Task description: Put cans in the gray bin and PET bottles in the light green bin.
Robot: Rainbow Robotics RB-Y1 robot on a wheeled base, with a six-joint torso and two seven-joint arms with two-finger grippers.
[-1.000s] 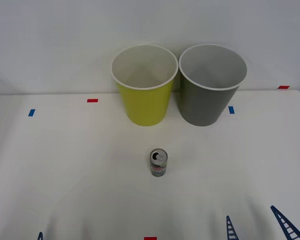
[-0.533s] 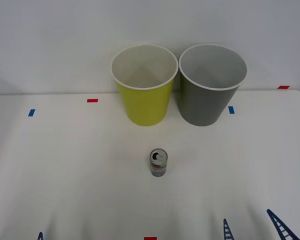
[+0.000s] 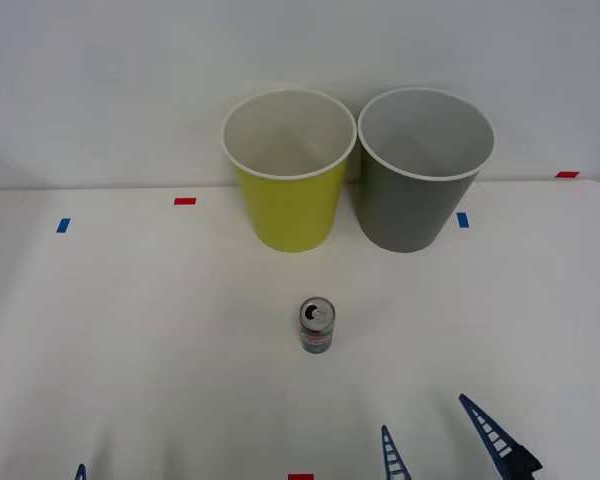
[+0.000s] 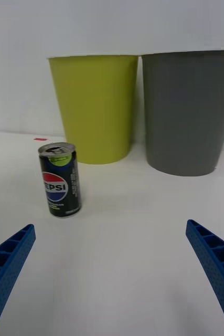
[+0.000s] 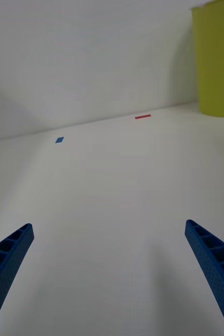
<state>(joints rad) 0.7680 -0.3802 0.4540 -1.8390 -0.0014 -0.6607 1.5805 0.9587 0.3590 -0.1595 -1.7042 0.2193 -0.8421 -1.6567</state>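
A small dark can (image 3: 317, 325) (image 4: 60, 179) with a silver pull-tab top stands upright in the middle of the white table. Behind it, side by side, stand the light green bin (image 3: 289, 170) (image 4: 95, 107) (image 5: 215, 58) on the left and the gray bin (image 3: 421, 168) (image 4: 189, 111) on the right. My right gripper (image 3: 432, 448) (image 4: 109, 273) is open near the front edge, to the right of the can and short of it. My left gripper (image 5: 109, 273) is open low at the front left, its fingertips (image 3: 80, 470) just showing. No PET bottles are in view.
Small red (image 3: 185, 201) and blue (image 3: 62, 225) tape marks dot the table, with another blue mark (image 3: 463, 219) by the gray bin and a red one (image 3: 300, 477) at the front edge. A white wall rises behind the bins.
My right gripper has moved left and forward toward the can. The can, the bins and the left gripper have not moved.
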